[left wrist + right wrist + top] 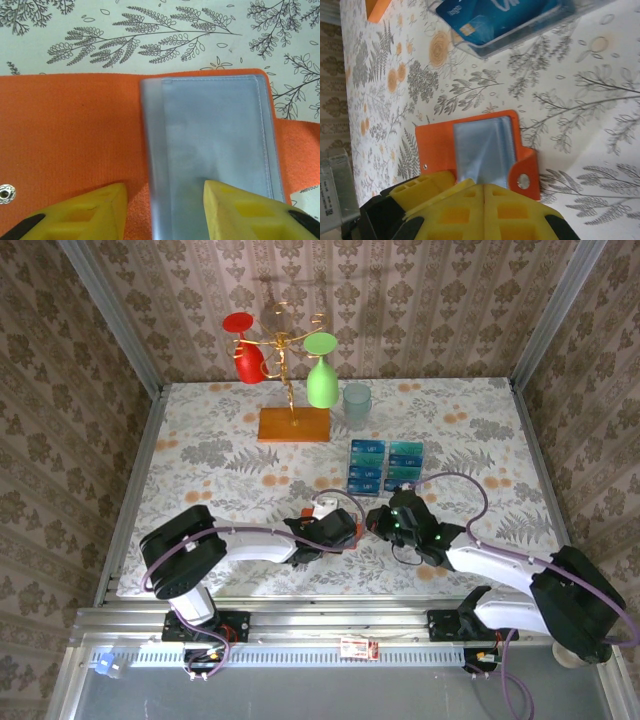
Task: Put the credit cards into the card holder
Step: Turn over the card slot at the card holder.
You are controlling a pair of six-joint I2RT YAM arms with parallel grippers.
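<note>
While the cards (385,465) sat in two columns, blue and teal mixed in both, around the middle of the table (200,450), the holder (356,525) lay nearer the arms, right between both pincers in the top view. The left pincer (345,528) was on its left and the right pincer (374,520) on its right, tips nearly meeting over it.

From the left wrist, the holder (70,140) was spread open flat, with the grey-blue pocket (215,145) on its right half and a metal stud (5,192) at the far left edge. The left pincer (165,215) was released: its yellow fingers (90,212) stood apart, one over the orange and the other over the pocket, with nothing clamped between them. Whether they pressed down or just hovered, no way to tell.

From the right wrist, the right pincer (485,210) was clenched, fingers (450,207) flush together, tips right at the holder's (435,145) near edge by the pocket (482,150). Couldn't tell if it pinched the pocket's lip. The snap tab (523,181) stuck out beside the tips. Farther off, the cards (495,17) lay in a clear tray (535,34), a blue one with a gold chip on top.

At the back of the table stood a wooden stand (294,424) with a red glass (246,358) and a green glass (321,380) hanging upside down, and a clear cup (357,403) just beside it.
</note>
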